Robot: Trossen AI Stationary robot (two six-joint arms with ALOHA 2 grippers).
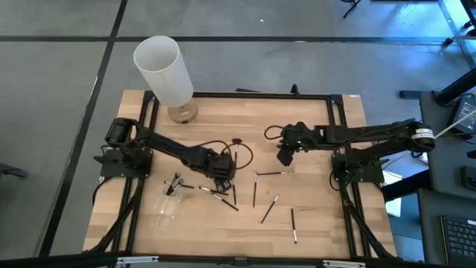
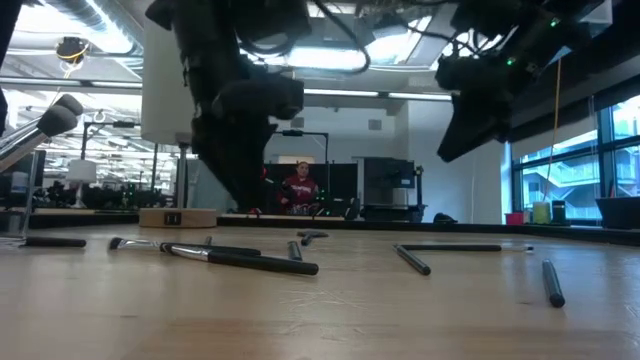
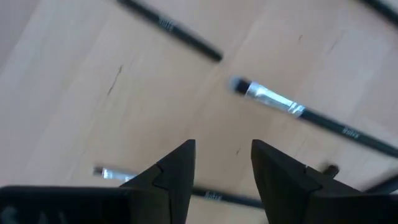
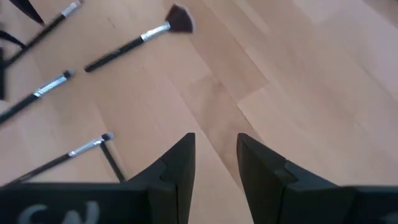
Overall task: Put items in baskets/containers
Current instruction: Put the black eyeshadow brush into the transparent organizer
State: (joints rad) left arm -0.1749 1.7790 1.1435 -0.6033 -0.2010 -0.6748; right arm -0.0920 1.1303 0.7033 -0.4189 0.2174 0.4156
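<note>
Thin dark makeup brushes lie flat and scattered on the wooden table (image 1: 320, 119): several near the middle (image 1: 254, 190), one toward the near edge (image 1: 294, 225) and a cluster (image 1: 223, 197) under my left gripper. A fan brush (image 4: 140, 40) shows in the right wrist view. The transparent cup (image 1: 167, 208) sits near the table's left front, with brush heads (image 1: 177, 181) at its far end. My left gripper (image 3: 224, 162) is open, pointing down over the cluster; a silver-ferruled brush (image 3: 298, 111) lies just ahead. My right gripper (image 4: 214, 155) is open over bare wood.
A lamp with a tall white shade (image 1: 163, 71) and a round wooden base stands at the far left corner. A black cable loop (image 1: 239, 152) hangs by the left wrist. Two raised brush heads (image 2: 55, 115) show at the low view's left edge. A person (image 2: 298, 188) sits beyond the table.
</note>
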